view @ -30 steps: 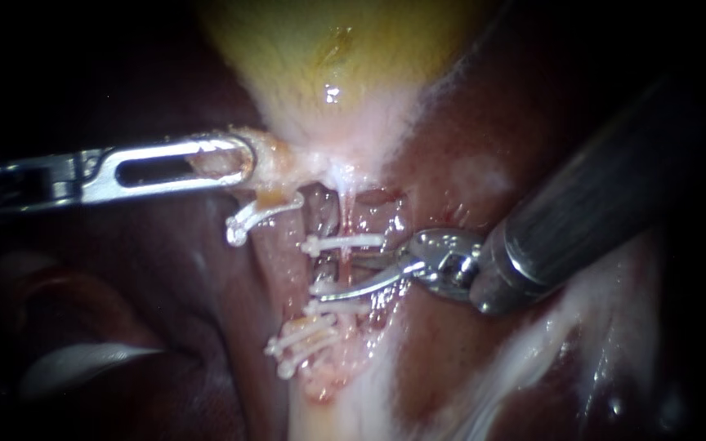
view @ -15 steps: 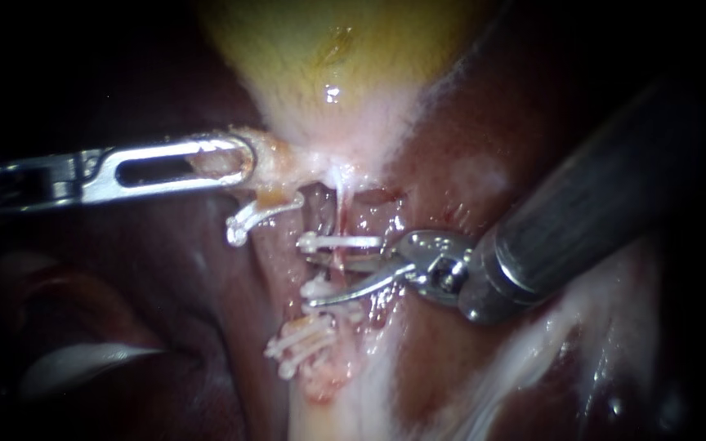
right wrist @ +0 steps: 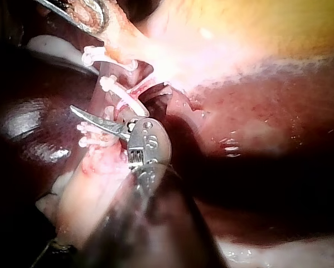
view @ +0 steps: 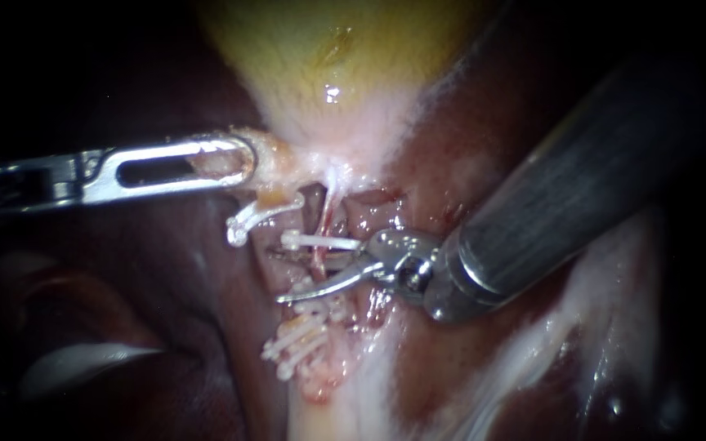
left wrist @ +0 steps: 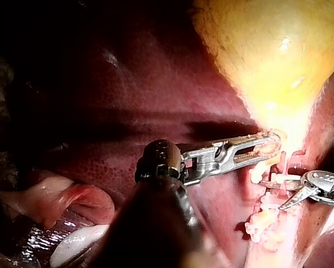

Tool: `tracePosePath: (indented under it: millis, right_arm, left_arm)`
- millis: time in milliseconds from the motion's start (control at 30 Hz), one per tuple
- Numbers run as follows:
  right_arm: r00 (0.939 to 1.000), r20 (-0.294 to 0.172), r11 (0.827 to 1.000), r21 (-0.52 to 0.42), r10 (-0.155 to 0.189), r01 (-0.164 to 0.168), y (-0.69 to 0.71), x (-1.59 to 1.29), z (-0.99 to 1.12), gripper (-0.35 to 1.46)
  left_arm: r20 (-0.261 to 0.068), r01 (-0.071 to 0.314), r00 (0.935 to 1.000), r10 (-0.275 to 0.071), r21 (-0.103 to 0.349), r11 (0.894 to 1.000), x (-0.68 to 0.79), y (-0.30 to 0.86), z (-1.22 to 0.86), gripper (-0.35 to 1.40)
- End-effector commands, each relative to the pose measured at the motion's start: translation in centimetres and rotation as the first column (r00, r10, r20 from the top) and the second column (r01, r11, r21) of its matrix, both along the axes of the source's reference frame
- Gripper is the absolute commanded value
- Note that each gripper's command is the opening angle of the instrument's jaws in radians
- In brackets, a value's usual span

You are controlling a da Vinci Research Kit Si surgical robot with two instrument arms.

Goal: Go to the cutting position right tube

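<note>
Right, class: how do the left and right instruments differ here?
The left instrument has a long slotted end effector, shut on tissue; the right instrument has short curved blades, open astride the right tube. Both are metal, near the clips.

Yellow-ochre gallbladder (view: 328, 49), upper centre: fades to pale pink-white at its lower end. Dark maroon liver (view: 484, 139): whitish streaks at lower right. White plastic clips (view: 320, 242), mid-frame. Left instrument (view: 234, 159): bright silver slotted jaws. Right instrument (view: 279, 275): silver blades, dark grey shaft.
</note>
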State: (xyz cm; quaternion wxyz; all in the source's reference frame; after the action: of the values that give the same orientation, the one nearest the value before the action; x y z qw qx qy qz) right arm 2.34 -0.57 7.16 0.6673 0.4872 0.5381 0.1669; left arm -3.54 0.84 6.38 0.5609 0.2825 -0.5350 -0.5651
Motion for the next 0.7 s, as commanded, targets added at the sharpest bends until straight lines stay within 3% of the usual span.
tracePosePath:
  millis: [33, 167, 700]
  right_arm:
    - [1.0000, 0.000, 1.000, -0.001, 0.006, -0.006, 0.00, 0.01, 0.00, 1.42]
    - [0.9998, -0.004, 1.000, 0.002, 0.021, -0.021, 0.03, 0.07, 0.02, 1.42]
    - [0.9998, -0.005, 1.000, 0.001, 0.019, -0.019, 0.02, 0.05, 0.03, 1.44]
  left_arm:
    - [0.000, 0.000, 1.0000, 0.000, 0.000, 1.000, 0.00, 0.00, 0.01, -0.35]
    - [0.000, 0.000, 1.0000, 0.000, 0.000, 1.000, 0.00, 0.00, 0.01, -0.35]
    - [0.000, 0.000, 1.0000, 0.000, 0.000, 1.000, 0.00, 0.00, 0.00, -0.35]
